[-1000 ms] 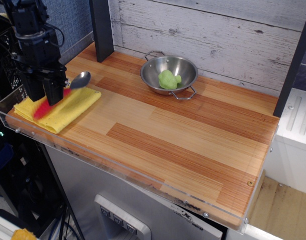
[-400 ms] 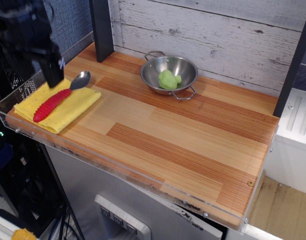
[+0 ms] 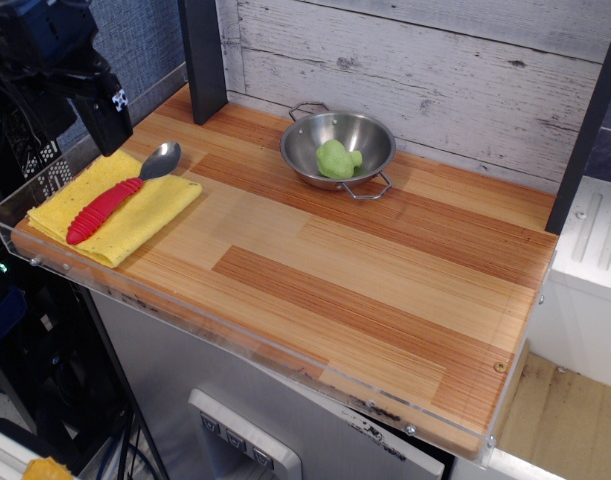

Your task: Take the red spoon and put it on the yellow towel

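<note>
The red spoon (image 3: pixel 106 208) lies on the yellow towel (image 3: pixel 145 215) at the left end of the wooden table. Its ribbed red handle rests across the cloth. Its silver bowl (image 3: pixel 162 160) sticks out past the towel's far edge onto the wood. My gripper (image 3: pixel 105 125) hangs above the towel's far left side, raised clear of the spoon and holding nothing. Only one dark finger (image 3: pixel 104 118) shows plainly, but the jaws are open.
A steel bowl (image 3: pixel 370 135) with a green object (image 3: pixel 335 159) inside stands at the back middle. A dark post (image 3: pixel 202 55) rises at the back left, another at the right edge. A clear lip (image 3: pixel 235 340) runs along the table's front edge.
The gripper has let go of the red spoon, which now lies still on the towel. The gripper has risen up and back to the left, away from the spoon.
</note>
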{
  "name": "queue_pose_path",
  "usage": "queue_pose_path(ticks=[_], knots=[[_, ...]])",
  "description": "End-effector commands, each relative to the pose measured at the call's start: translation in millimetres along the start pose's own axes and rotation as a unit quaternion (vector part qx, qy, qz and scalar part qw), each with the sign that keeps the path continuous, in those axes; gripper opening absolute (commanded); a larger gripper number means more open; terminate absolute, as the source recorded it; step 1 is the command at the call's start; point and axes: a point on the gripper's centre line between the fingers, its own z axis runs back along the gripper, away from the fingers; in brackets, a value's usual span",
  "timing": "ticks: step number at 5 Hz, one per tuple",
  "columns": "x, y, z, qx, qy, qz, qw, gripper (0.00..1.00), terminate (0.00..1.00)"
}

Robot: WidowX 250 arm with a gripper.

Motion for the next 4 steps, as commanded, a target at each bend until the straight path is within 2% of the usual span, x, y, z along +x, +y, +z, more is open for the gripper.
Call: queue_pose_path(ticks=[1, 3, 4], knots=[[8.7, 3.8, 3.2, 0.027, 0.023, -0.001, 0.9994, 1.0, 0.0], [9.0, 2.8, 3.4, 0.023, 0.021, -0.011, 0.9994, 1.0, 0.0], [9.0, 2.8, 3.4, 0.023, 0.021, -0.011, 0.9994, 1.0, 1.0]])
